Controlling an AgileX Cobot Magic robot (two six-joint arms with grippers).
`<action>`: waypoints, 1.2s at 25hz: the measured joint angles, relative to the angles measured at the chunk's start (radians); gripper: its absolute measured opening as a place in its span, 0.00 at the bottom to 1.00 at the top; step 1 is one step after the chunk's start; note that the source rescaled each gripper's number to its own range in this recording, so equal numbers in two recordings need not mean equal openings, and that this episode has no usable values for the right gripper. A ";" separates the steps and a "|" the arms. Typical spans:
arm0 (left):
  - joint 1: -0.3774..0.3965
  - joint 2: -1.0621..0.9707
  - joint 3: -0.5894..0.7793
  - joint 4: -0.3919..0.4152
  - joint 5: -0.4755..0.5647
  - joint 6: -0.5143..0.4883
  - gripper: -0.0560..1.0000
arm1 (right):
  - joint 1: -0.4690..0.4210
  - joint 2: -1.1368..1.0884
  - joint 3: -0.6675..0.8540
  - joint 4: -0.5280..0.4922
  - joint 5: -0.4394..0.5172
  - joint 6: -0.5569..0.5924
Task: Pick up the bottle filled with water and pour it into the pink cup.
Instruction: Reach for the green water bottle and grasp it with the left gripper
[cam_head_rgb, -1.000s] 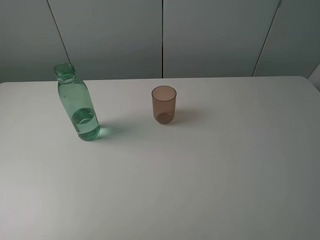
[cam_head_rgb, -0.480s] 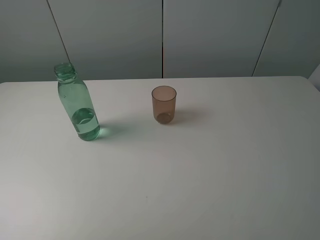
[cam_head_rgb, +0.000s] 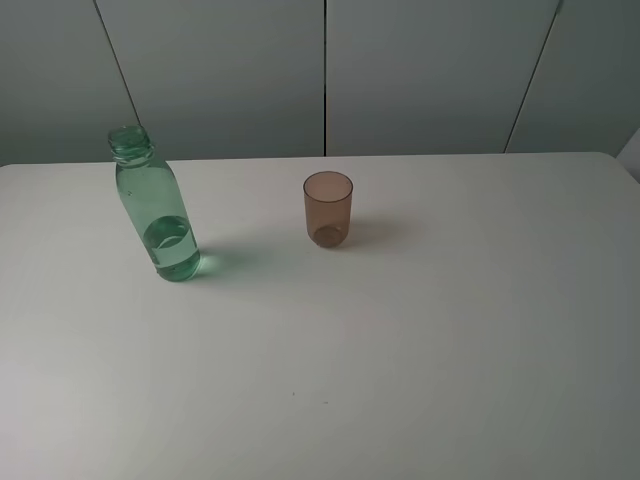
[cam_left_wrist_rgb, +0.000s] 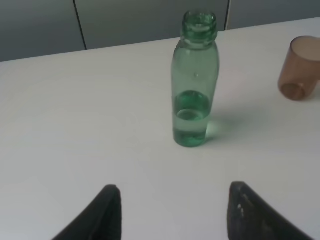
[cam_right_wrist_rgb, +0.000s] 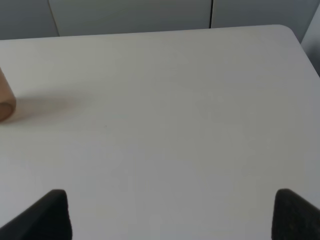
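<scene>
The green-tinted bottle stands upright and capless at the table's left, about a third full of water. It also shows in the left wrist view. The pink cup stands upright to its right, near the table's middle back; it also shows in the left wrist view, and only its edge shows in the right wrist view. My left gripper is open, empty, and well short of the bottle. My right gripper is open wide and empty over bare table. Neither gripper shows in the exterior view.
The white table has a rounded far right corner. Grey wall panels stand behind its back edge.
</scene>
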 joint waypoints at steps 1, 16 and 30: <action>0.000 0.039 -0.022 -0.029 -0.016 0.004 0.10 | 0.000 0.000 0.000 0.000 0.000 0.000; 0.000 0.610 -0.129 -0.241 -0.256 0.714 0.35 | 0.000 0.000 0.000 0.000 0.000 0.000; 0.156 0.730 -0.113 -0.391 -0.319 1.105 0.37 | 0.000 0.000 0.000 0.000 0.000 0.000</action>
